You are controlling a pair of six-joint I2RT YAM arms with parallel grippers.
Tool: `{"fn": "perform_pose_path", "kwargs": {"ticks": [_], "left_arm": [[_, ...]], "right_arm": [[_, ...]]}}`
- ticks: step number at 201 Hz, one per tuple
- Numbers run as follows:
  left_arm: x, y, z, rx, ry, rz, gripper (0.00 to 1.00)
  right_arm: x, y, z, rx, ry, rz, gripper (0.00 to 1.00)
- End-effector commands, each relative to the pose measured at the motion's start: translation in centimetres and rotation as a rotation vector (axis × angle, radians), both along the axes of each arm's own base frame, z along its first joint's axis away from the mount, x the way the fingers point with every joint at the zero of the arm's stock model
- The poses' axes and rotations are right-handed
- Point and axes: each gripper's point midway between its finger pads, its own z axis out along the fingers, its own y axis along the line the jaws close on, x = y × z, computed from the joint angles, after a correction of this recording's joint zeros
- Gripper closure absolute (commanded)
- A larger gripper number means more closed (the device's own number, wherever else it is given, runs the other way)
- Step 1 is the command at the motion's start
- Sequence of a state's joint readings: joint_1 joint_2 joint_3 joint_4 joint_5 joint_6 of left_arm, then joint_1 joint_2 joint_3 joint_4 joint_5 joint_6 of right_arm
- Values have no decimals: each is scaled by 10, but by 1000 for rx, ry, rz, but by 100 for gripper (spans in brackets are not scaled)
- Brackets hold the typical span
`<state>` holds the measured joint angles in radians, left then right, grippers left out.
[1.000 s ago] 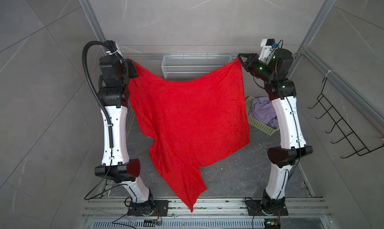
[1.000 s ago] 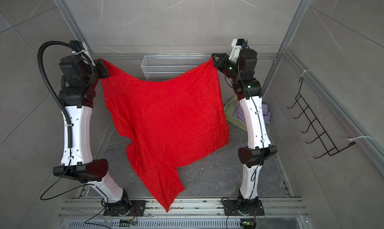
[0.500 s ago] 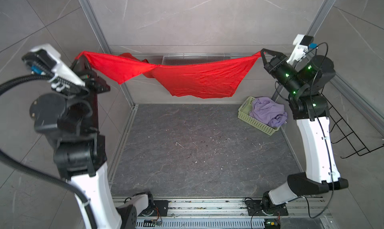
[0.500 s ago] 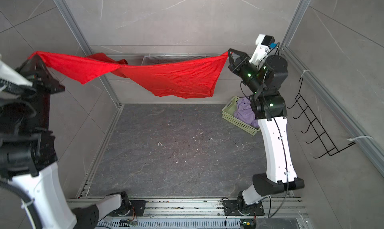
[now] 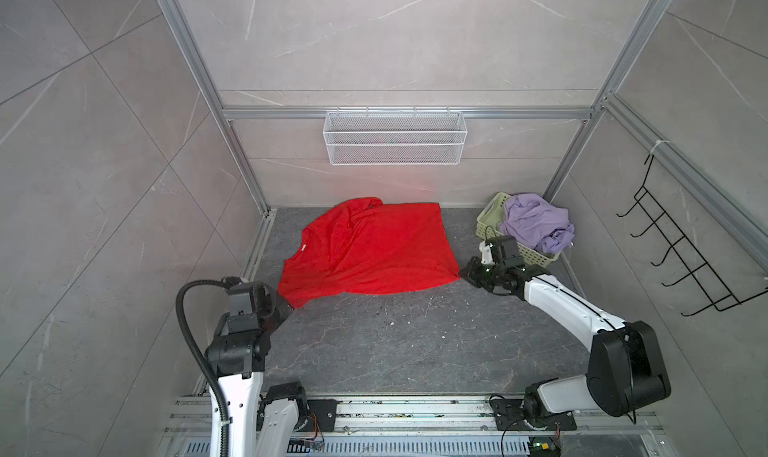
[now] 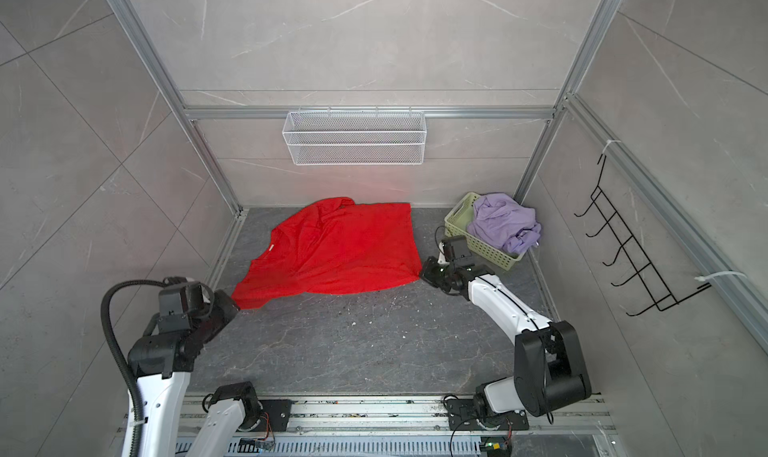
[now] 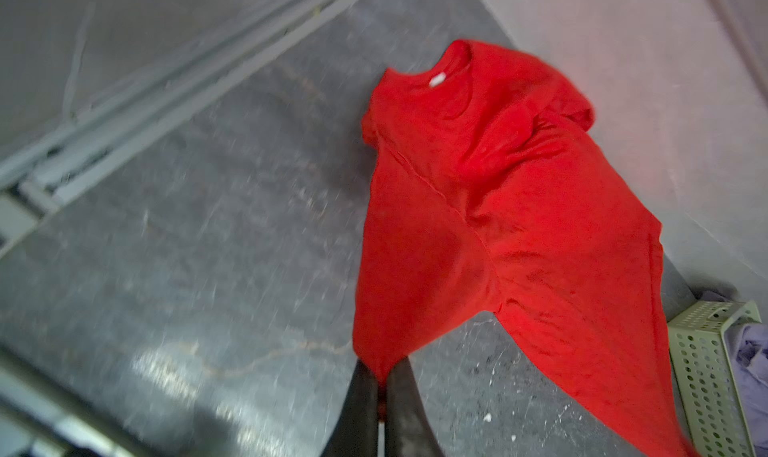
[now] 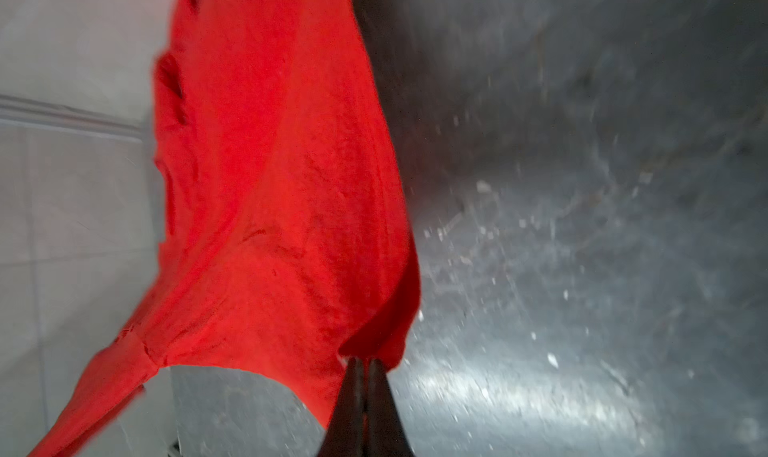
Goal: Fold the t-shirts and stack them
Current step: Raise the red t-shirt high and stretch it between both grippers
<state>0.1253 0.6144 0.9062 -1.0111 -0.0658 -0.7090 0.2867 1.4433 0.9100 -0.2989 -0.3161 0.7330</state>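
The red t-shirt lies spread and rumpled on the dark floor near the back wall, its white neck label toward the left. My left gripper is shut on its near-left corner, low over the floor. On the right, my right gripper is shut on the shirt's near-right corner. The cloth stretches away from both sets of jaws. A crumpled lilac t-shirt sits in the pale green basket at the back right.
A white wire mesh basket hangs on the back wall above the shirt. A black wire hook rack is mounted on the right wall. Aluminium frame posts stand at the back corners. The arms' base rail runs along the front.
Both arms have swung down from high up, where they held the red t-shirt stretched in the air. The shirt now lies on the floor, both corners still gripped.
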Motion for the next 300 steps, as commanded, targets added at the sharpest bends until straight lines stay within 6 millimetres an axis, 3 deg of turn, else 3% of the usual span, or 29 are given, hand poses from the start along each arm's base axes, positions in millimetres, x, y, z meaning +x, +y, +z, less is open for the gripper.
{"fn": "perform_pose_path", "kwargs": {"ticks": [1,15,35,46,60,66,81,83,105,130,147,158,176,194,217,232,243,265,300], "left_arm": [[-30,-9,-10,-119,51,79,100],[-33,-14,-25,-148,108,71,100],[-38,-11,-32,-139,141,88,100],[-38,-7,-25,-118,123,97,100],[-30,-3,-3,-85,55,91,100],[-23,-2,15,-58,3,70,100],[-6,5,68,42,-132,20,100],[-4,6,75,54,-146,18,100],[11,18,149,197,-284,-4,100],[20,11,272,365,-650,-88,100],[5,3,349,475,-897,-107,100],[-11,-5,392,550,-1037,-128,100],[-51,-17,450,667,-1234,-136,100],[-94,-25,491,772,-1385,-119,100],[-121,-35,519,852,-1480,-125,100],[-108,-32,522,851,-1473,-120,100],[-84,-27,516,807,-1431,-121,100],[-10,-15,487,714,-1274,-153,100],[91,10,440,655,-1058,-134,100]], "right_arm": [[-8,1,-12,-29,14,15,100],[-12,-5,-26,-64,44,0,100],[-10,-8,-26,-84,53,-8,100],[-5,-8,-17,-85,33,-18,100],[8,-7,15,-82,-33,-32,100],[15,-6,33,-75,-77,-32,100],[39,-4,107,-74,-261,-26,100],[38,-4,107,-75,-259,-26,100],[60,-7,217,-93,-511,-35,100],[59,-5,354,-14,-863,-43,100],[43,-4,432,31,-1067,-22,100],[29,-3,472,52,-1166,2,100],[1,-3,523,68,-1306,44,100],[-27,-12,563,47,-1416,44,100],[-53,-19,593,28,-1525,42,100],[-51,-24,597,-6,-1547,12,100],[-40,-27,592,-16,-1527,-19,100],[-5,-17,570,-21,-1460,-20,100],[68,3,529,-23,-1321,-16,100]]}}
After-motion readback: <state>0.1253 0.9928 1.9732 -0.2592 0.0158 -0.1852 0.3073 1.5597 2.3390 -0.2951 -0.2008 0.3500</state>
